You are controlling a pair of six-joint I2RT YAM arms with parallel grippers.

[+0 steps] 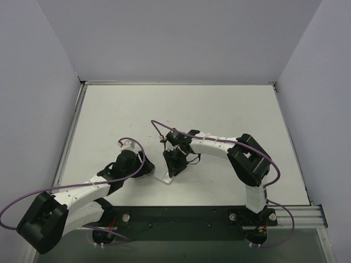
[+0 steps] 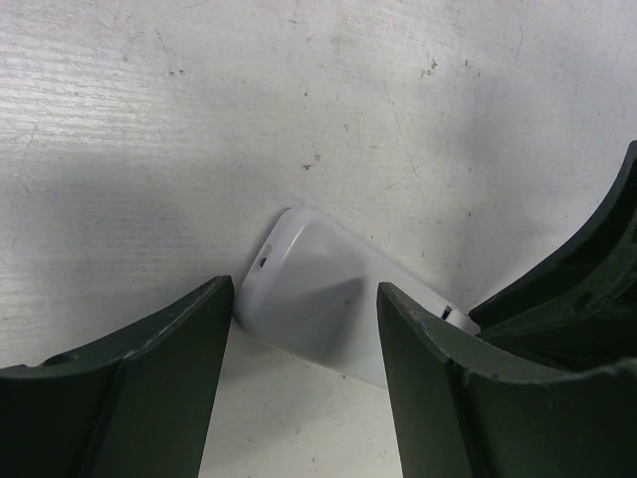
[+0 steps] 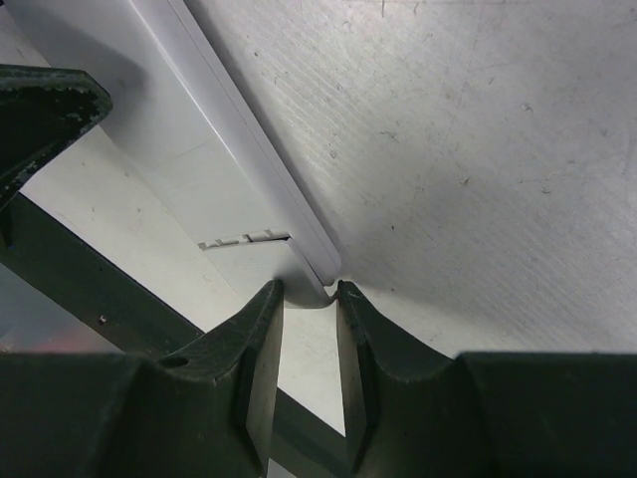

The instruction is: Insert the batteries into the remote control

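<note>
The remote control (image 1: 166,176) is a slim white bar lying on the table between both arms. In the right wrist view it (image 3: 199,169) runs off to the upper left, back side showing a cover seam (image 3: 244,239). My right gripper (image 3: 310,289) is narrowed, with both fingertips pressed on the remote's near end. In the left wrist view the remote's rounded end (image 2: 299,269) sits at the tips of my left gripper (image 2: 306,289), which is open with a finger on each side. The batteries are out of view.
The white tabletop (image 1: 219,109) is enclosed by pale walls on three sides. A black rail (image 1: 181,216) with the arm bases runs along the near edge. Both grippers (image 1: 147,167) (image 1: 173,167) crowd the same spot near the table's front centre.
</note>
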